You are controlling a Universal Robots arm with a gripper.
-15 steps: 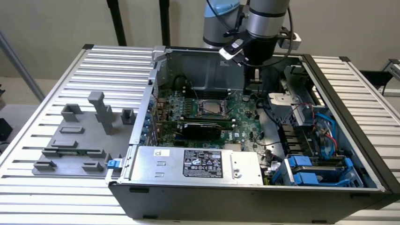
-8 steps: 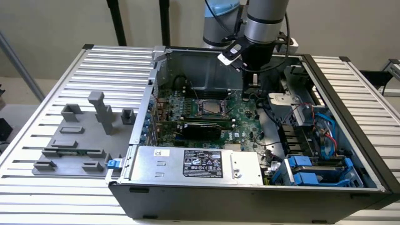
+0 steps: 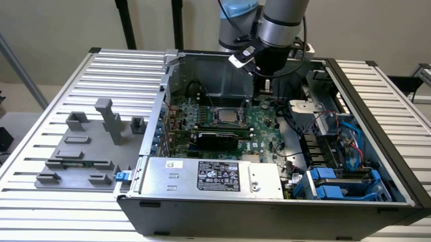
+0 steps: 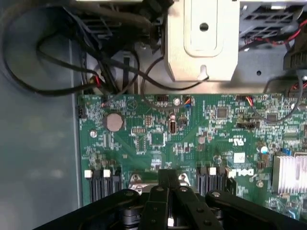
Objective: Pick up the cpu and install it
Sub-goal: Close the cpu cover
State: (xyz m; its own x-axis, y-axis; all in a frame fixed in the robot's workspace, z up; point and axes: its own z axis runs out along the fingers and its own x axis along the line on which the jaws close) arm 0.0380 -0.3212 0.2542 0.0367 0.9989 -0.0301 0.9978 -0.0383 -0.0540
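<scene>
The cpu [image 3: 226, 115] is a small shiny silver square lying flat in the socket frame on the green motherboard [image 3: 259, 128] inside the open computer case [image 3: 269, 212]. My gripper [image 3: 265, 84] hangs over the back part of the case, behind the cpu and a little to the exterior view's right of it, apart from it. In the wrist view my gripper [image 4: 168, 175] is shut, its black fingers [image 4: 160, 191] pressed together above the motherboard [image 4: 192, 139] with nothing visible between them.
A black card with a green edge [image 3: 215, 137] stands just in front of the socket. A large silver box with a black label [image 3: 212, 176] fills the case's front. Cables and blue drive bays [image 3: 336, 186] crowd the exterior view's right. A grey fixture [image 3: 84, 151] sits on the slatted table.
</scene>
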